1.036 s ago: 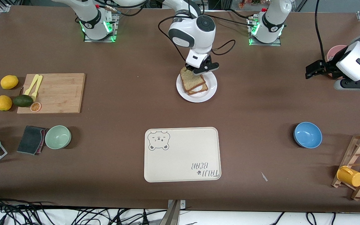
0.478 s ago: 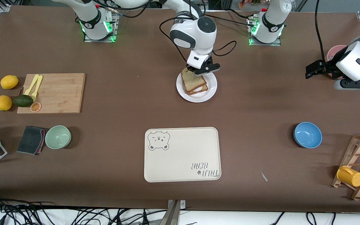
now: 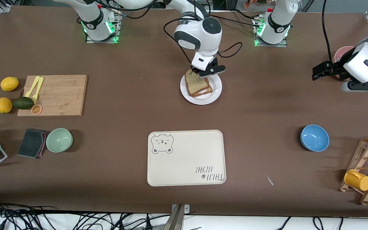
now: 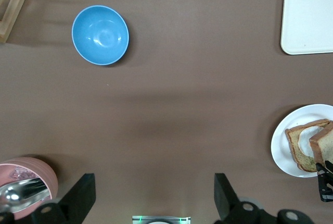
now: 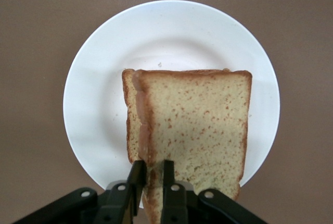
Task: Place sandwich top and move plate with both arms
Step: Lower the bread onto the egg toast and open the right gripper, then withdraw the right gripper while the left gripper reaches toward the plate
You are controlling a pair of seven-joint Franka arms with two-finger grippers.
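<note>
The white plate (image 3: 215,85) sits on the table between the two arm bases. A bread slice (image 3: 204,93) lies on it, with a little white showing at its edge. My right gripper (image 3: 204,72) is opening at one edge of the sandwich top (image 3: 196,83), a speckled tan slice tilted over the lower slice. In the right wrist view the fingers (image 5: 137,178) stand slightly apart at the sandwich top's crust above the plate (image 5: 101,78). My left gripper (image 3: 318,72) is open and empty and waits over the table at the left arm's end; its wrist view (image 4: 153,195) shows bare table between the fingers.
A cream bear tray (image 3: 186,157) lies nearer the front camera than the plate. A blue bowl (image 3: 314,137) and a pink bowl (image 3: 340,52) are toward the left arm's end. A cutting board (image 3: 56,95), fruit, a green bowl (image 3: 59,140) and a cloth are toward the right arm's end.
My right gripper has shifted a little toward the left arm's end with the sandwich top, and the slice now lines up more closely over the lower slice. The left arm has not moved.
</note>
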